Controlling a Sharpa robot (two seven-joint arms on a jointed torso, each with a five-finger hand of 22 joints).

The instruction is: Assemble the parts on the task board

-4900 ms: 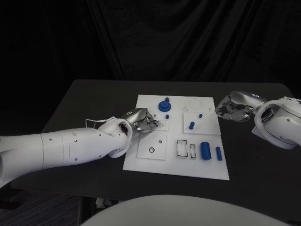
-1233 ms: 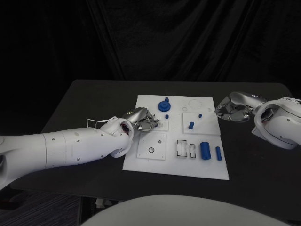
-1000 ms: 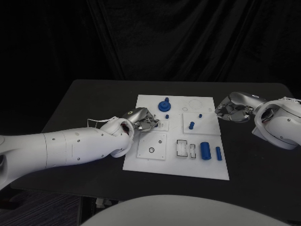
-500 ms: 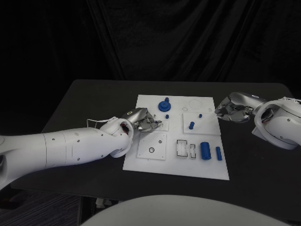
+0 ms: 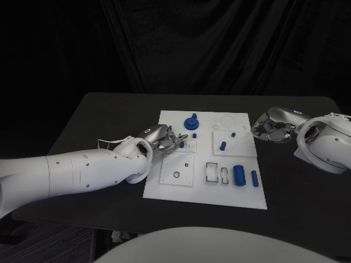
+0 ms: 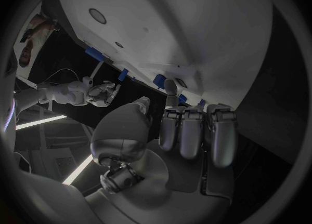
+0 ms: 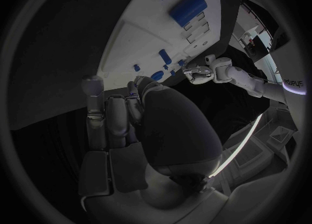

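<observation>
The big black bench [image 5: 104, 118] holds everything. In the middle of it lies the white task board [image 5: 166, 186], a flat plate with small square and round spots marked on it.

The left arm [image 5: 57, 175] is thick and white and comes in over the bench from the left side. Its left robot hand [image 5: 161, 138] is over the left edge of the task board, near the middle of that edge. In the left wrist view the fingers [image 6: 192, 133] are curled in side by side, and nothing can be seen in them. One fingertip sticks up toward the board.

The right arm [image 5: 334, 145] comes in from the other side. Its right robot hand [image 5: 272, 125] hangs over the bench just beside the right edge of the board, near the far corner. In the right wrist view its fingers [image 7: 111, 117] are curled in close together, with nothing in them.

Now the blue parts. The fat blue cylinder [image 5: 239, 175] lies near the right side of the board, close to the robot. Just beside it lies a thin blue rod [image 5: 254, 178]. At the far end of the board sits a round blue piece with a knob [image 5: 192, 123] on top. A small blue peg [image 5: 223, 146] stands in a square spot near the middle. Two tiny blue pins [image 5: 194, 135] are near it, too small to tell more.
</observation>
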